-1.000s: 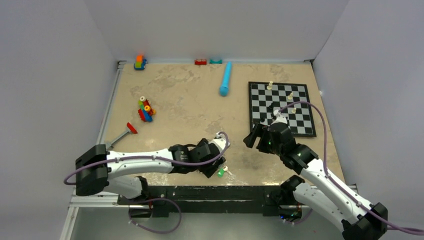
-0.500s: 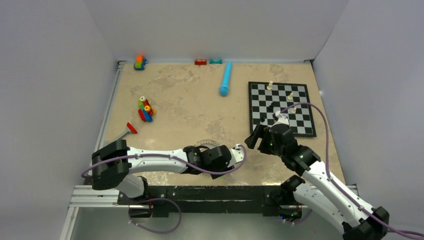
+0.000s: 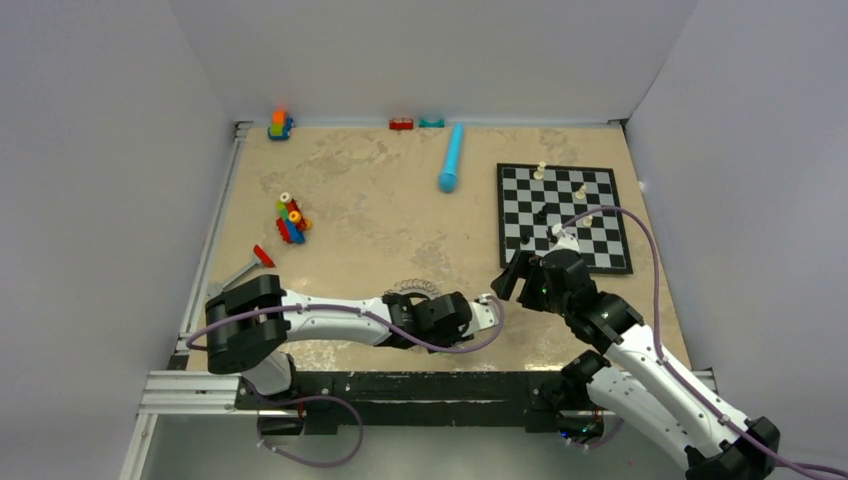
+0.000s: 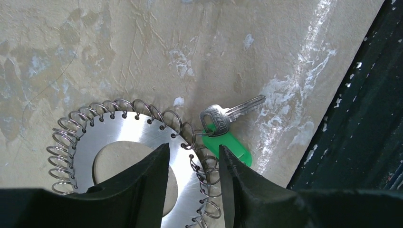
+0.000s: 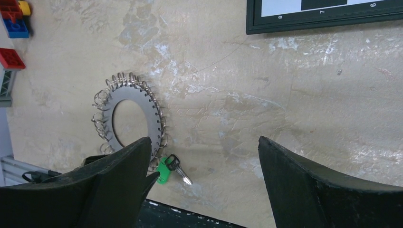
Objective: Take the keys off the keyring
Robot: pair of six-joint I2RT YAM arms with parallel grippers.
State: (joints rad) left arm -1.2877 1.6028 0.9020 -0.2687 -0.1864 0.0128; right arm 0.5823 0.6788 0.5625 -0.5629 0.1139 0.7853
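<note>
Your left fingers hang low over the keyring, parted a little under halfway, with the rim on the key's side and its wire loops showing in the gap. They hold nothing that can be seen, and whether they touch the metal cannot be told. The keyring, a flat steel disc with a hole in the middle and small loops all round its edge, lies flat on the bench close to the dark rail at the near edge, well left of the chessboard. From above, your left arm covers most of it and only its far loops show

One silver key with a green tag is all the pictures show in the way of keys. It lies on the near side of the disc, hooked to one of the loops, its blade pointing away from the ring. Your right fingers are spread wide and empty, hovering above the bench to the right with ring and key both in their camera's sight

By this evidence the job is hardly begun: no key lies free on the bench, and the one visible is not yet off its loop. Left to do, as it looks, is to pin the disc with one arm and work that key off with the other
</note>
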